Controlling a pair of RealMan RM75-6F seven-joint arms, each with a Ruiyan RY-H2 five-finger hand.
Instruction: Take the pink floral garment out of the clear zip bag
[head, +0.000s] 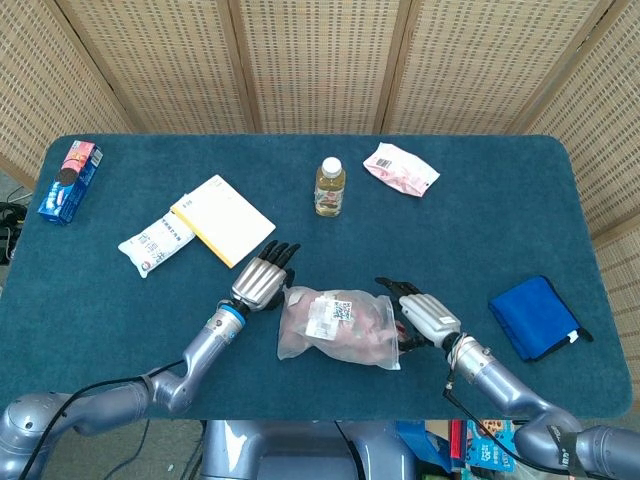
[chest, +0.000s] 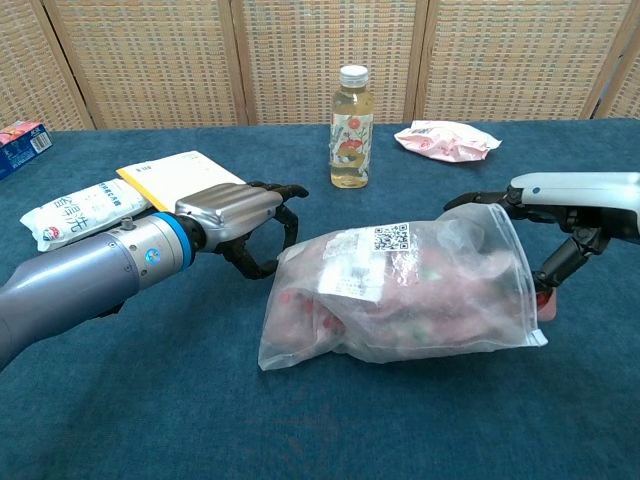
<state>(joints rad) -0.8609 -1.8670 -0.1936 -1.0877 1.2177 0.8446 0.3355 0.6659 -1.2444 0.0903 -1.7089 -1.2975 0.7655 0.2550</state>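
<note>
Bracketing the clear zip bag (chest: 400, 295) near the table's (head: 480, 190) six o'clock edge, I judge this the opening step. My right hand (chest: 565, 215) pinches the garment in the bag's mouth at its three o'clock end; my left hand (chest: 245, 215), fingers at the closed corner, sits at its nine o'clock end. The pink floral garment (chest: 380, 310) lies mostly inside. Next I'd pin the closed end and pull the garment out.
</note>
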